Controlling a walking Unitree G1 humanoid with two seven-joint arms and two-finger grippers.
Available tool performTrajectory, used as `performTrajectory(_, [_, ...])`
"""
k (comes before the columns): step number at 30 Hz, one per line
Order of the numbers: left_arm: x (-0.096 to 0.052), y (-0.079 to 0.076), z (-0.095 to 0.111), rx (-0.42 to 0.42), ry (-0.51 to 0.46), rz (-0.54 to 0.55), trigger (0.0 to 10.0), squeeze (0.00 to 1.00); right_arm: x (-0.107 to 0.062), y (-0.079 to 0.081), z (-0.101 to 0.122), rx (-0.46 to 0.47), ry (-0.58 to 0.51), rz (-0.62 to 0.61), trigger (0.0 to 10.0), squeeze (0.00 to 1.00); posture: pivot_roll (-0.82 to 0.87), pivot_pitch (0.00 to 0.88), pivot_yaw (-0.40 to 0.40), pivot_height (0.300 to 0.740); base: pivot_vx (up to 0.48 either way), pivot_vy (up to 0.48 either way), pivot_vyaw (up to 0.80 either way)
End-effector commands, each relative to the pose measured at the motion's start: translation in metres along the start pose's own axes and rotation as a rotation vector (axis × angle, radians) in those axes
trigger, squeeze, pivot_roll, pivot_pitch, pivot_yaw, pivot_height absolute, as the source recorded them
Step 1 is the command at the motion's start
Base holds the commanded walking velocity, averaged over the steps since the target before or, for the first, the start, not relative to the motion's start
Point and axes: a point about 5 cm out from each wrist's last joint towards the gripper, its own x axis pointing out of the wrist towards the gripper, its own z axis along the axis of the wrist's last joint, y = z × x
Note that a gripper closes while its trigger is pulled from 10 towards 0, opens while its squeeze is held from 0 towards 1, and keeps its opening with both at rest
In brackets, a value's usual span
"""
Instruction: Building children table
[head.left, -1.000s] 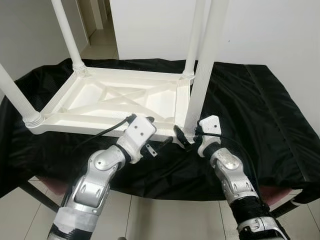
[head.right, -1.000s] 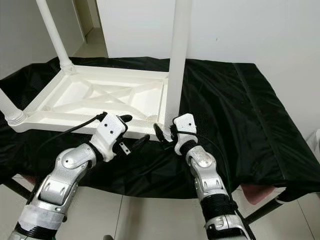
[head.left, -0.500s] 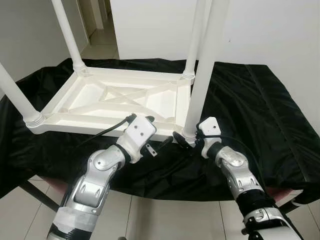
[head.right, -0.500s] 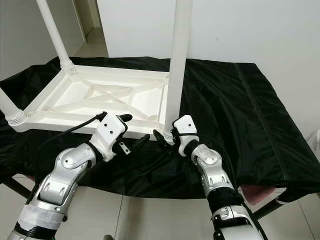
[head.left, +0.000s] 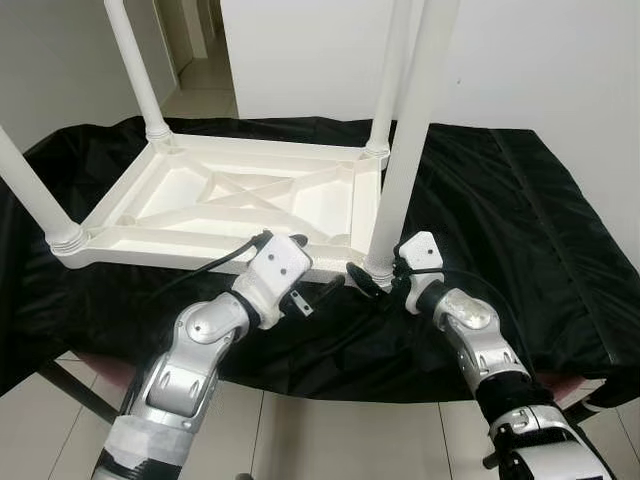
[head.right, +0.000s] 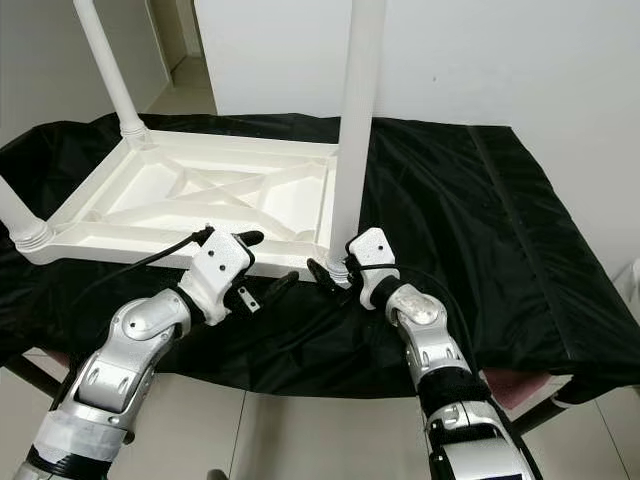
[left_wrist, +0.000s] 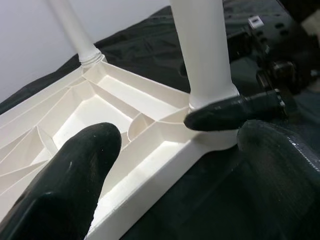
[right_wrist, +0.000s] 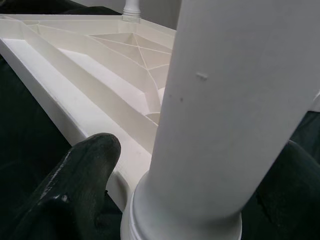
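A white plastic children's table (head.left: 110, 238) lies upside down on a black cloth (head.left: 500, 220), its legs pointing up. My right gripper (head.left: 378, 270) is at the base of the near-right leg (head.left: 405, 150). Its black fingers (right_wrist: 85, 175) sit on either side of the leg's collar, open around it. My left gripper (head.right: 272, 260) is open at the table's near rim, just left of that corner. One of its fingers (left_wrist: 70, 185) is over the frame and the other is outside, above the cloth, holding nothing.
The three other legs stand in their corners: near left (head.left: 35, 200), far left (head.left: 135, 70) and far right (head.left: 388, 80). The cloth-covered bench ends just in front of my arms, with tiled floor (head.left: 330, 440) below. A white wall is behind.
My right forearm has swung a little outward while its gripper stays at the leg's base. The left arm and the table have hardly moved.
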Motion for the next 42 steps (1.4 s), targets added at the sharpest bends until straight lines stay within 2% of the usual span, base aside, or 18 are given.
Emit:
performTrajectory(1, [-0.002, 0.000, -0.007, 0.011, 0.029, 0.027, 10.0, 0.00, 0.002, 0.000, 0.001, 0.002, -0.009, 0.007, 10.0, 0.00, -0.08, 0.000, 0.064, 0.740, 0.000, 0.000, 0.00])
performTrajectory(9, [-0.003, -0.002, -0.010, 0.045, 0.040, 0.012, 10.0, 0.00, 0.006, -0.001, 0.000, 0.021, -0.014, 0.001, 10.0, 0.00, -0.07, 0.000, 0.067, 0.740, 0.000, 0.000, 0.00])
performTrajectory(10, [-0.003, -0.003, -0.010, 0.054, 0.042, 0.008, 10.0, 0.00, 0.006, -0.001, 0.000, 0.025, -0.015, 0.000, 8.9, 0.00, -0.07, 0.000, 0.068, 0.740, 0.000, 0.000, 0.00])
performTrajectory(13, [-0.004, -0.003, -0.012, 0.068, 0.048, 0.002, 10.0, 0.00, 0.008, -0.001, 0.000, 0.032, -0.016, 0.000, 8.2, 0.00, -0.07, 0.000, 0.069, 0.740, 0.000, 0.000, 0.00])
performTrajectory(14, [-0.005, -0.004, -0.013, 0.073, 0.051, 0.000, 10.0, 0.00, 0.008, -0.001, 0.000, 0.032, -0.015, 0.000, 6.0, 0.00, -0.07, 0.000, 0.070, 0.740, 0.000, 0.000, 0.00])
performTrajectory(15, [-0.005, -0.004, -0.013, 0.073, 0.051, 0.000, 10.0, 0.00, 0.008, -0.001, 0.000, 0.032, -0.015, 0.000, 6.0, 0.00, -0.07, 0.000, 0.070, 0.740, 0.000, 0.000, 0.00])
performTrajectory(16, [-0.005, -0.004, -0.015, 0.078, 0.056, -0.004, 10.0, 0.00, 0.008, -0.001, -0.001, 0.035, -0.014, -0.001, 4.6, 0.00, -0.07, 0.000, 0.073, 0.740, 0.000, 0.000, 0.00])
performTrajectory(20, [-0.005, -0.005, -0.016, 0.080, 0.058, -0.005, 10.0, 0.00, 0.008, -0.001, -0.002, 0.037, -0.014, -0.001, 4.2, 0.00, -0.07, 0.000, 0.072, 0.740, 0.000, 0.000, 0.00])
performTrajectory(21, [-0.005, -0.006, -0.017, 0.082, 0.060, -0.007, 10.0, 0.00, 0.008, -0.002, -0.003, 0.042, -0.013, -0.002, 2.5, 0.00, -0.07, 0.000, 0.073, 0.740, 0.000, 0.000, 0.00])
performTrajectory(22, [-0.005, -0.006, -0.017, 0.083, 0.061, -0.007, 10.0, 0.00, 0.008, -0.002, -0.003, 0.043, -0.012, -0.002, 2.5, 0.00, -0.07, 0.000, 0.073, 0.740, 0.000, 0.000, 0.00])
performTrajectory(24, [-0.005, -0.006, -0.017, 0.085, 0.061, -0.010, 10.0, 0.00, 0.008, -0.002, -0.004, 0.046, -0.012, -0.003, 0.6, 0.00, -0.07, 0.000, 0.073, 0.740, 0.000, 0.000, 0.00])
performTrajectory(27, [-0.004, -0.006, -0.018, 0.089, 0.062, -0.012, 10.0, 0.00, 0.007, -0.003, -0.006, 0.065, -0.006, -0.005, 0.0, 0.00, -0.08, 0.000, 0.075, 0.740, 0.000, 0.000, 0.00])
performTrajectory(30, [-0.003, -0.007, -0.018, 0.090, 0.061, -0.015, 10.0, 0.00, 0.006, -0.004, -0.006, 0.071, -0.008, -0.017, 0.0, 0.00, -0.08, 0.000, 0.075, 0.740, 0.000, 0.000, 0.00])
performTrajectory(31, [-0.003, -0.007, -0.018, 0.090, 0.060, -0.017, 10.0, 0.00, 0.005, -0.005, -0.007, 0.079, -0.007, -0.037, 2.4, 0.00, -0.08, 0.000, 0.076, 0.740, 0.000, 0.000, 0.00])
performTrajectory(33, [-0.003, -0.007, -0.018, 0.090, 0.060, -0.017, 10.0, 0.00, 0.005, -0.005, -0.007, 0.079, -0.007, -0.037, 2.4, 0.00, -0.08, 0.000, 0.076, 0.740, 0.000, 0.000, 0.00])
performTrajectory(34, [-0.003, -0.008, -0.018, 0.090, 0.060, -0.019, 10.0, 0.00, 0.005, -0.006, -0.008, 0.086, -0.006, -0.051, 9.8, 0.00, -0.08, 0.000, 0.076, 0.740, 0.000, 0.000, 0.00])
performTrajectory(37, [-0.004, -0.010, -0.018, 0.088, 0.062, -0.025, 10.0, 0.00, 0.004, -0.004, -0.007, 0.105, -0.014, -0.069, 10.0, 0.00, -0.08, 0.000, 0.076, 0.740, 0.000, 0.000, 0.00])
performTrajectory(42, [-0.008, -0.016, -0.022, 0.077, 0.072, -0.038, 10.0, 0.00, 0.005, 0.004, -0.011, 0.108, 0.012, -0.271, 10.0, 0.00, -0.08, 0.000, 0.077, 0.740, 0.000, 0.000, 0.00])
